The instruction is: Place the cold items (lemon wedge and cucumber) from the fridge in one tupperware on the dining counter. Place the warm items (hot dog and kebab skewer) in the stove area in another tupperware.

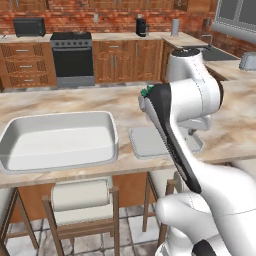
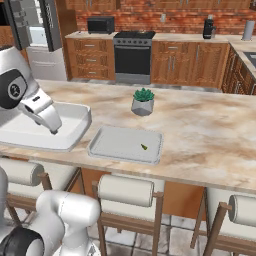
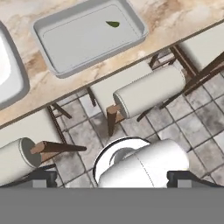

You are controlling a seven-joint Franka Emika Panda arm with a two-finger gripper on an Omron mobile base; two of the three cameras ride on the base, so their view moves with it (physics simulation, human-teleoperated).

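On the dining counter (image 2: 210, 135) lies a shallow grey-white tupperware (image 2: 116, 142) (image 3: 78, 41) (image 1: 142, 145) with a small dark green cucumber (image 2: 144, 147) (image 3: 113, 24) inside, near its right end. A larger white tupperware (image 1: 57, 140) (image 2: 70, 131) sits empty to its left. My gripper (image 3: 114, 178) is open and holds nothing. It hangs above the stools in front of the counter, apart from both containers. The fridge (image 2: 32, 25) stands at the far left and the stove (image 2: 132, 55) (image 1: 72, 57) at the back wall. Lemon wedge, hot dog and kebab skewer are out of view.
A small potted plant (image 2: 143, 101) stands on the counter behind the shallow tupperware. Padded wooden stools (image 2: 125, 192) (image 3: 148, 89) line the counter's near edge. A black microwave (image 2: 101, 24) sits on the back counter. My own arm (image 1: 180, 115) covers part of the counter.
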